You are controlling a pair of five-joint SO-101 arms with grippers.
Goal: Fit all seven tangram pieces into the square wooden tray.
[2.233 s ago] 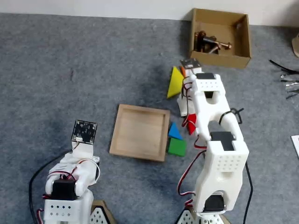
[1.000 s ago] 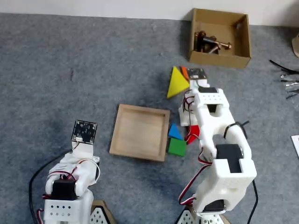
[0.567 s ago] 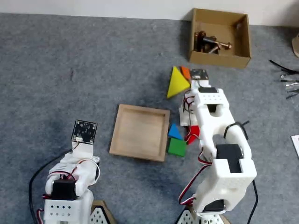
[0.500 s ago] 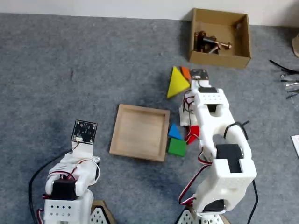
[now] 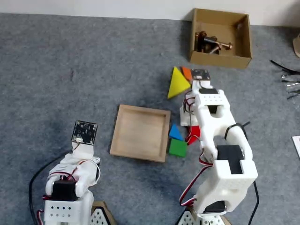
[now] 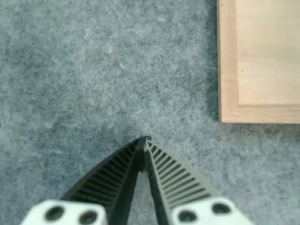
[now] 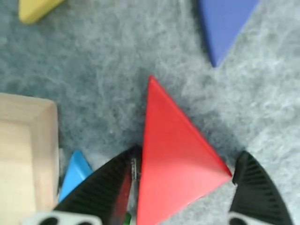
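Square wooden tray (image 5: 140, 132): bare inside, no piece fitted yet. It lies to the side of my right pincer (image 7: 187, 152), with one corner just past the jaw there.
Large yellow triangle (image 5: 178, 83): flat on the carpet ahead of the right pincer's tips, well apart from them.
Red triangle (image 7: 173, 140): lying between the right pincer's jaws, apex pointing out past the tips.
Dark blue triangle (image 7: 225, 23): ahead of the tips, to the other side from the yellow one.
Green square (image 5: 177, 147): behind the right pincer, toward the arm's base and beside the tray.
Small light-blue triangle (image 7: 75, 171): just outside one jaw, between it and the tray.
Right pincer: spread wide around the red triangle, with one jaw against its long edge and the other just beside its corner. I see no firm grip yet.
Left pincer (image 6: 144, 140): jaws together, holding nothing, low over bare carpet with the tray's corner ahead and to one side.
Step in hand: I judge this as the first pick, the red triangle.
Next move: close squarely on the two edges, lift clear of the light-blue triangle, then carry it over the tray rim and set it in a corner.
Change: against the oldest frame, the right arm has drawn back toward its base, uncovering more of the yellow triangle. Over the last second nothing has shifted.
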